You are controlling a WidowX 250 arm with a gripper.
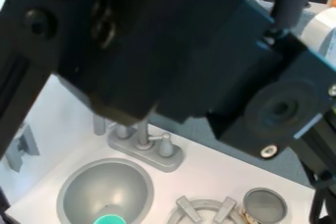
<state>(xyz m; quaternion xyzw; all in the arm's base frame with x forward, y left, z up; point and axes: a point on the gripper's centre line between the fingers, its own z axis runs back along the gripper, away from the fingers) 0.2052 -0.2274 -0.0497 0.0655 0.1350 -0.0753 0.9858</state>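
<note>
A toy kitchen, shown by the grey sink basin (92, 184) and small faucet (144, 139).

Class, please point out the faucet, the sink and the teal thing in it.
Faucet (144, 142), camera view: spout.
Sink (105, 183), camera view: bare inner wall.
Teal thing (110, 219), camera view: visible top.

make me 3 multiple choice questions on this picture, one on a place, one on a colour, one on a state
1. Where is the burner?
a) inside the sink
b) between the sink and the round can
c) behind the faucet

2. What colour is the round thing at the picture's bottom edge?
a) red
b) yellow
c) teal

3. How is the faucet placed?
a) upright on its base
b) lying in the sink
c) upside down on the burner

1 b: the sink is to its left in the picture, the can to its right.
2 c: its blue-green shows against the grey sink.
3 a: it rises from a grey base behind the sink.
</note>
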